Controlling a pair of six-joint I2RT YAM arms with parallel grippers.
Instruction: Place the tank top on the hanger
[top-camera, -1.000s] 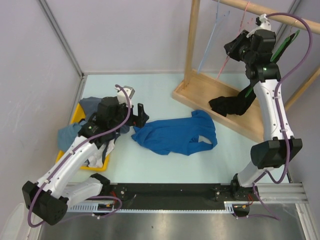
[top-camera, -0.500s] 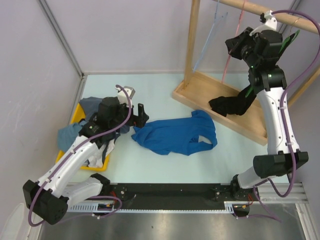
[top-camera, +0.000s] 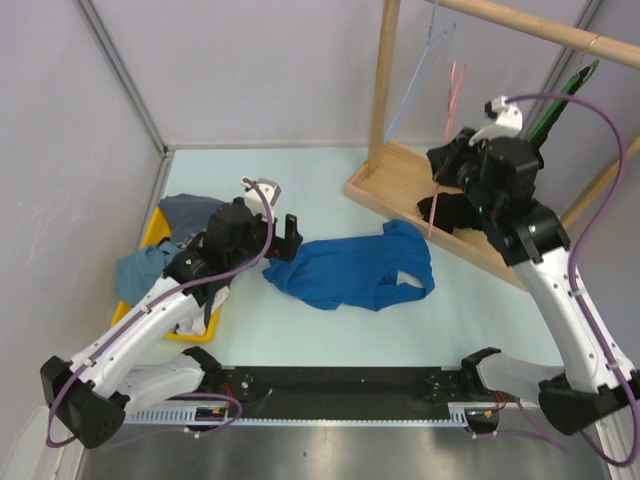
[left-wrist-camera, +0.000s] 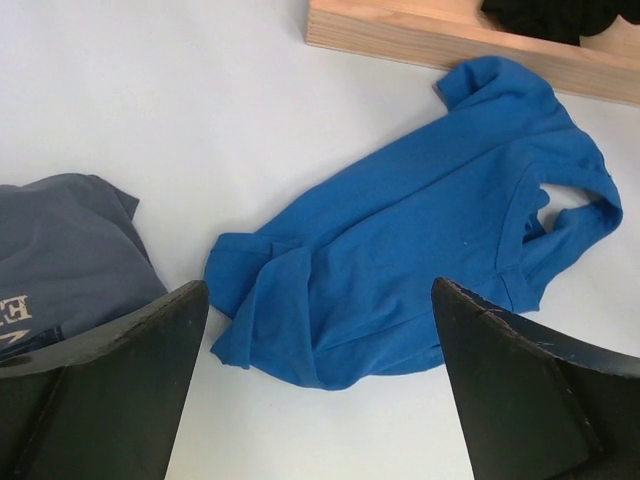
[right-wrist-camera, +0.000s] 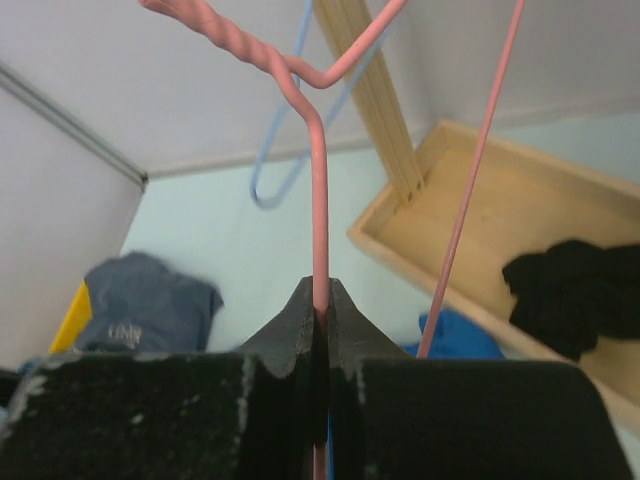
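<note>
While wide apart, left pincer (left-wrist-camera: 318, 288) well above tank top (top-camera: 350, 270); right pincer (right-wrist-camera: 320, 295) tight on hanger (right-wrist-camera: 318, 190).

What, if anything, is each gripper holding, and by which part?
The right gripper pinches the pink hanger on a straight wire below its twisted neck. The left gripper, open, holds nothing.

Open table (top-camera: 300, 180) around the tank top (top-camera: 350, 270); wooden rack base (top-camera: 385, 170) beyond.

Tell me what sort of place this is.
Probably a robotics lab cell for laundry practice: plain partition walls, a wooden clothes rack, a pink hanger, and a blue tank top lying on the table.
</note>
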